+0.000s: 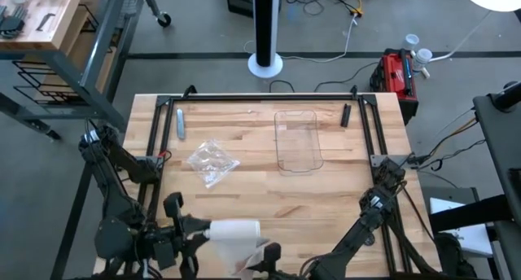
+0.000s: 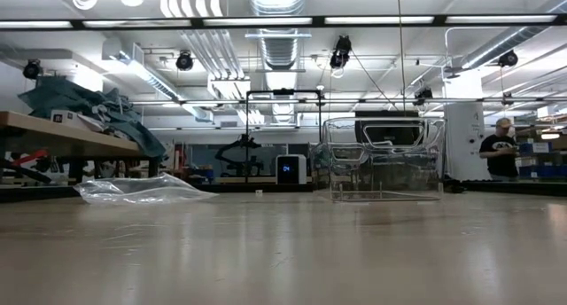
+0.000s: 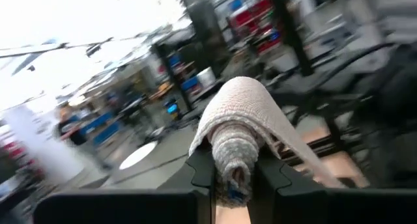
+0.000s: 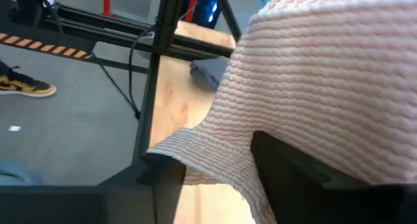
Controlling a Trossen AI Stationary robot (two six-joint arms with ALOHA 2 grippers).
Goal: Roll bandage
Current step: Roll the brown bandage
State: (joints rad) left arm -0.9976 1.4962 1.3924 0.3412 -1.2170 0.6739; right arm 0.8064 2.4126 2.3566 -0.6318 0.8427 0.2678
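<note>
Table (image 1: 269, 190) at frame centre: tray (image 1: 298, 141) right of centre near the far edge, wrapper (image 1: 212, 162) to its left. Bandage (image 1: 236, 233) at the lower edge, between left gripper (image 1: 189, 229) and right gripper (image 1: 264, 255).

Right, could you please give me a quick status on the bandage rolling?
Left pincer shut on the bandage roll at table's near edge. Right pincer open at its loose tail. Wrapper and tray sit farther back, clear of the work.

bandage (image 4: 313, 87) draped over right gripper (image 4: 215, 178), table edge (image 4: 189, 113)
</note>
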